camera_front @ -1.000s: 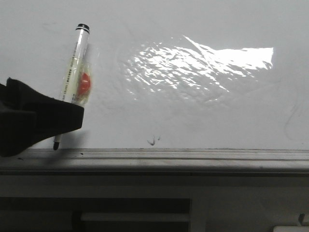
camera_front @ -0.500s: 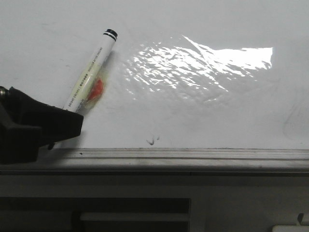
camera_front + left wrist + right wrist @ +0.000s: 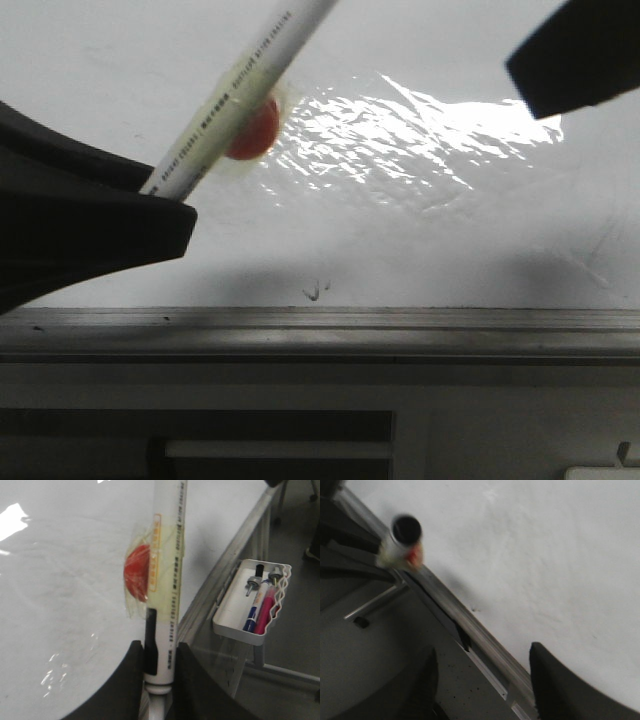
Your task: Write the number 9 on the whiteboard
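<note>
The whiteboard (image 3: 420, 230) fills the front view, glossy with wrinkled glare, and a grey metal ledge (image 3: 330, 322) runs along its near edge. No number 9 shows on it, only a tiny black scribble (image 3: 317, 291) just above the ledge. My left gripper (image 3: 160, 205) is shut on a white marker (image 3: 235, 90) with a red blob (image 3: 255, 130) taped to its side. The marker leans up and to the right. In the left wrist view the fingers (image 3: 127, 680) clamp the marker (image 3: 165, 580) near its lower end. My right gripper (image 3: 482, 680) is open and empty over the ledge (image 3: 470, 630).
A white wire tray (image 3: 235, 630) with several pens hangs beside the board's edge. The right gripper's dark finger (image 3: 575, 55) shows at the front view's top right. Below the ledge is a dark frame with a slot (image 3: 270, 450).
My left gripper has come closer to the front camera and looms larger. The marker tilts further right, and its top now leaves the frame. The right gripper has entered at the top right.
</note>
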Robot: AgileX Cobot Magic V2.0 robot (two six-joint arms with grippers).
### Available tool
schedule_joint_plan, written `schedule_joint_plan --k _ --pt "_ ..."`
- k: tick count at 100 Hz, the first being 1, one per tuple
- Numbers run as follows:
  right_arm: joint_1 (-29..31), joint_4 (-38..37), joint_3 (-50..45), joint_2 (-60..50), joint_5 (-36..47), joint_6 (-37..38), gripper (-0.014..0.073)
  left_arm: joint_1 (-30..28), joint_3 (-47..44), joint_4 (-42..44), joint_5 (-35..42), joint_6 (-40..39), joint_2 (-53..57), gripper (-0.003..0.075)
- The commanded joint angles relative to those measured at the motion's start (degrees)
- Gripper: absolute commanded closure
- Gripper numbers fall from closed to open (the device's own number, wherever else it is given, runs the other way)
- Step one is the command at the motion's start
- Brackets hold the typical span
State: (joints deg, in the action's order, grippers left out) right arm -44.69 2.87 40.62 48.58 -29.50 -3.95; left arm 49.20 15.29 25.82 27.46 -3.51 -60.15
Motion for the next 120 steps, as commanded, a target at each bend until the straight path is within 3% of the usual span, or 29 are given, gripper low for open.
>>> schedule_joint_plan --k 1,59,89,96,111,120 --pt "-3.4 -0.06 4.22 2.14 3.97 -1.1 0.0238 -0.06 1.33 3.36 6.34 0.0 0.94 0.0741" --pt "-9.11 2.05 10.06 11.74 5.27 -1.1 0.0261 -0.06 1.33 7.16 7.24 0.08 0.94 0.0741" --pt "-9.11 2.05 10.06 11.72 5.51 -1.1 0.0664 -0.06 1.33 7.26 7.24 0.08 0.8 0.0733" --pt "-9.11 2.05 10.06 11.72 5.62 -1.1 0.0662 -0.06 1.33 7.26 7.24 0.08 0.8 0.0673" --pt "-9.11 2.05 10.06 11.72 4.99 -1.1 0.0662 -0.06 1.33 6.76 7.13 -0.74 0.8 0.0425" --pt "-8.72 2.05 10.06 11.72 4.99 -0.9 0.0662 -0.06 1.33 2.24 5.48 -0.74 1.56 0.0387"
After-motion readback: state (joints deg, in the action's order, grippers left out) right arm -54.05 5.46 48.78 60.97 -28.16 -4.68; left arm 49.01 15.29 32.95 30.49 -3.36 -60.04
